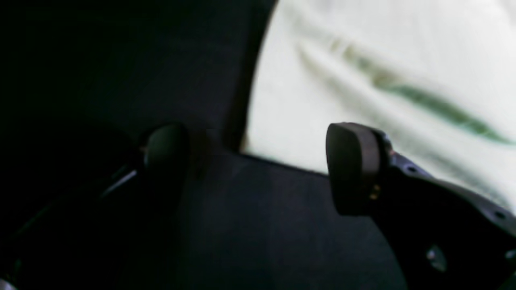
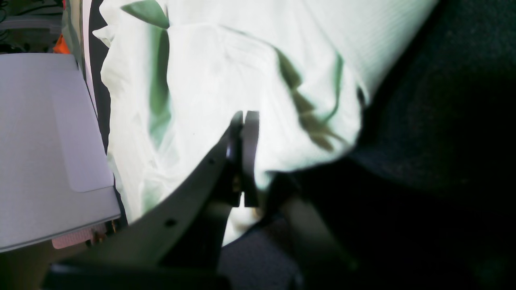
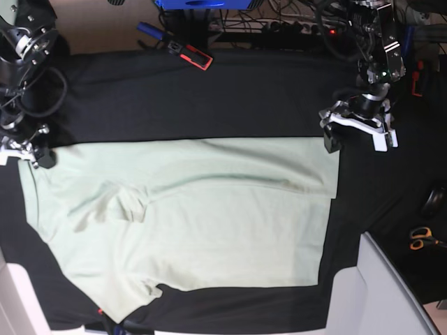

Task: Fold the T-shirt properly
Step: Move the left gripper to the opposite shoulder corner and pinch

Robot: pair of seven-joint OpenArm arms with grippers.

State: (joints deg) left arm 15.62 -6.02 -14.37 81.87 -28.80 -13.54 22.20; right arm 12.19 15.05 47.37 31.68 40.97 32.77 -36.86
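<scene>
Here's the T-shirt (image 3: pixel 209 216), pale mint, spread across the black tablecloth (image 3: pixel 209 98) with its long axis running side to side in the base view; the straight hem edge sits at that view's right, the sleeves and neck end bunch toward its left, so the shirt points leftward; the lower sleeve trails toward the near edge of the table.

The right gripper (image 2: pixel 244 121), at the base view's far left, has its jaws pressed together at the shirt's upper left corner; the wrist view shows pale cloth all around the fingertips, but whether a fold of it is actually pinched between them I cannot tell.

The left gripper (image 1: pixel 258 169), at the base view's right, stands with its jaws spread wide just off the hem corner; one pad (image 1: pixel 354 167) is over dark cloth beside the shirt's edge, and nothing lies between the jaws.

By my reading this is the grasping step ahead of a first fold; the next move calls for the left gripper to settle onto that hem corner and close, then both corners to rise together, evenly, so the cloth carries over without skewing.
</scene>
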